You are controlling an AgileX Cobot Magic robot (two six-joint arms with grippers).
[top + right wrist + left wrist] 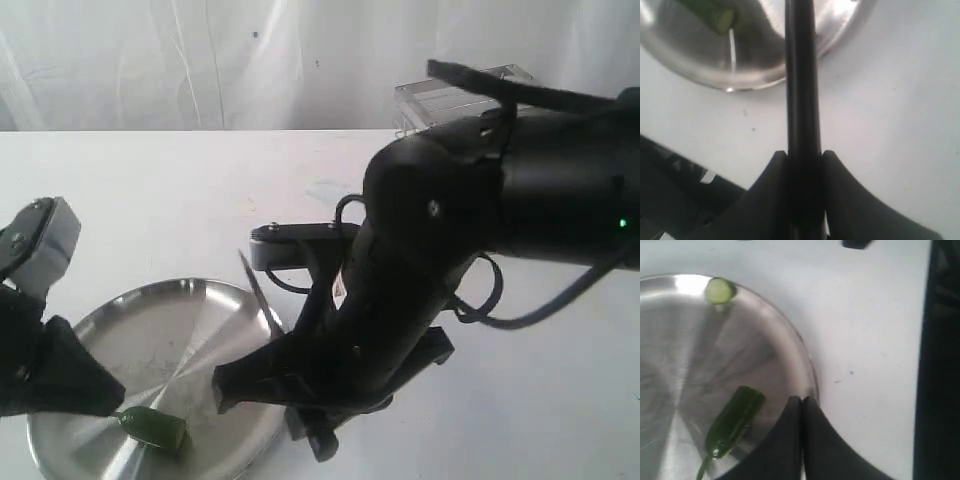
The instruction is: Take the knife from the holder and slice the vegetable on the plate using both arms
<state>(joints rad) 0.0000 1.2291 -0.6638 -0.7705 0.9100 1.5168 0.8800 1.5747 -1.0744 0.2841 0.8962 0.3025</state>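
Observation:
The steel plate point(200, 320) lies at the front left of the white table. On it rests the dark-green vegetable point(155, 427), its cut end showing in the right wrist view point(734, 417). A cut round point(719, 291) sits by the plate's rim. My left gripper point(801, 400) is shut and empty, its tips just inside the rim point(807, 365), beside the vegetable without touching it. My right gripper point(804, 155) is shut on the knife's black handle point(800, 90). The knife's thin blade point(258, 292) slants above the plate's right edge. The holder point(440, 100) stands at the back right, partly hidden by the right arm.
The bulky right arm point(480, 210) fills the middle and right of the exterior view, with a cable looping off it. A white curtain hangs behind the table. Bare white tabletop point(150, 200) lies behind the plate.

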